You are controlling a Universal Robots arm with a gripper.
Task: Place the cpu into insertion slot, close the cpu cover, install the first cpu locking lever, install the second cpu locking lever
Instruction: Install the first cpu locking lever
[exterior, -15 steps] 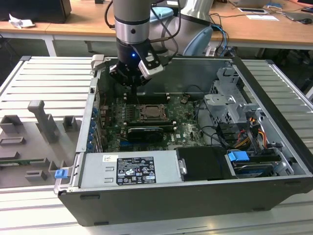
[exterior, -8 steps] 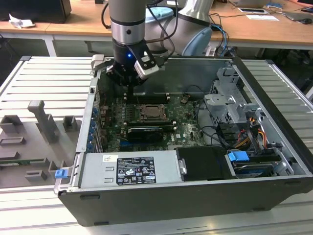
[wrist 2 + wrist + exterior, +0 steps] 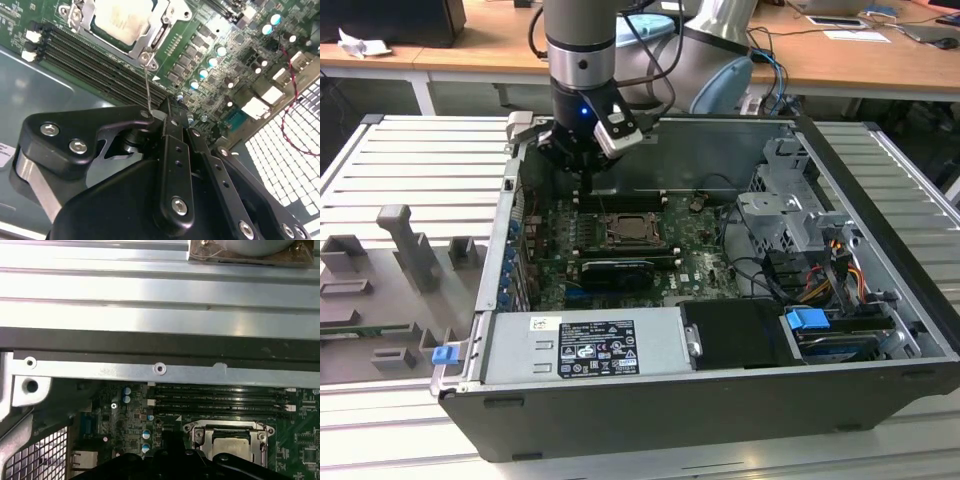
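In the exterior view the gripper (image 3: 587,183) hung inside the case (image 3: 720,410), over the board's (image 3: 705,265) edge farthest from the camera, just behind the slot (image 3: 608,232).

In the second wrist view its jaws lay together. A thin lever (image 3: 147,85) ran from the slot's corner to its tip; we could not tell whether they pinched it. The cpu (image 3: 122,17) sat in the slot under the closed cover (image 3: 84,15).

In the first wrist view the cpu (image 3: 230,446) lay framed by the cover (image 3: 225,426), beside the memory slots (image 3: 220,400).
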